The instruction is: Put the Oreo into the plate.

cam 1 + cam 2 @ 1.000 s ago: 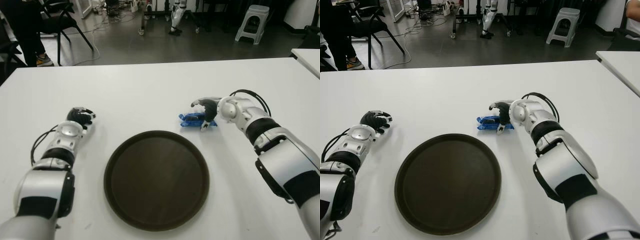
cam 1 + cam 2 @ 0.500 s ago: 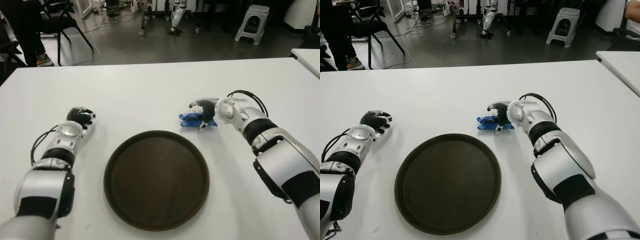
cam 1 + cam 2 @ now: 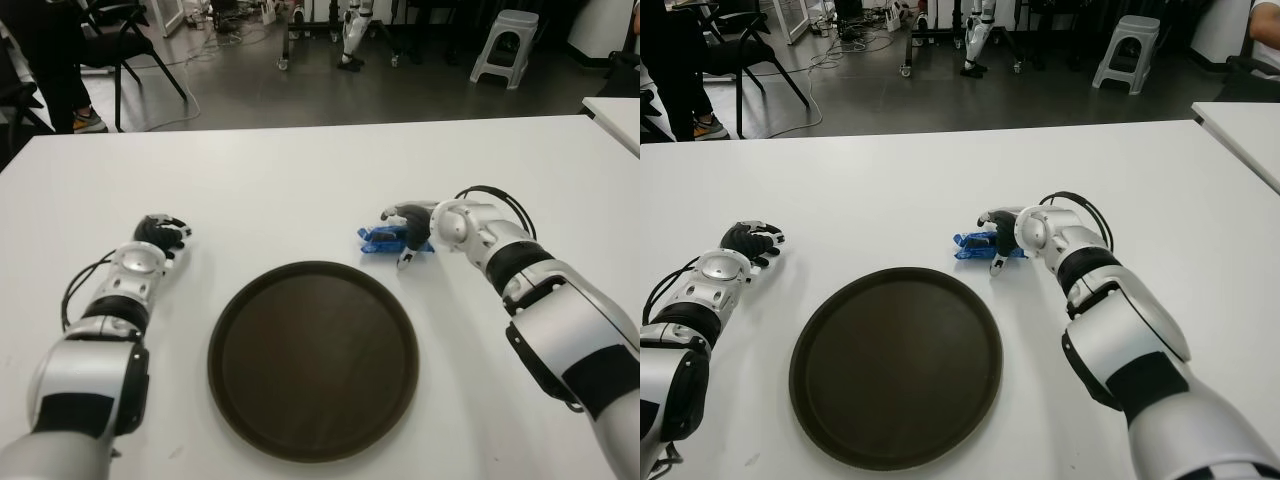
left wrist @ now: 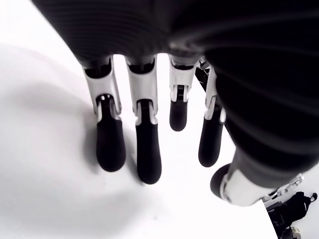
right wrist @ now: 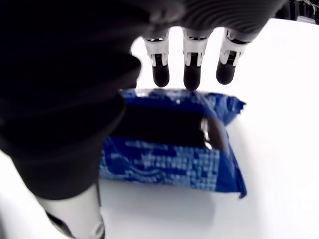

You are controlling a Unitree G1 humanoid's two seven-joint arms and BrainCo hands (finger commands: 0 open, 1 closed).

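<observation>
In the eye views we see our right hand (image 3: pixel 408 232) arched over the blue Oreo pack (image 3: pixel 380 239) just beyond the empty plate (image 3: pixel 312 452); our left hand (image 3: pixel 160 234) sits well left. Its wrist view shows relaxed fingers (image 4: pixel 110 144), holding nothing. In the right wrist view, fingertips (image 5: pixel 160 75) reach the pack's far edge, unclosed: we should pinch both long edges squarely before lifting.

Silver-white segmented arms, black joint bands, looping black wrist cables, right hand (image 3: pixel 408 238) black-fingertipped

A crinkled, glossy blue plastic Oreo wrapper (image 5: pixel 174 149) lies on a smooth, matt white table (image 3: pixel 300 190). The round dark brown tray (image 3: pixel 313 358) has a smooth, faintly sheened surface. Both robot arms wear glossy silver-white plastic shells with matt black finger pads (image 4: pixel 110 147).
</observation>
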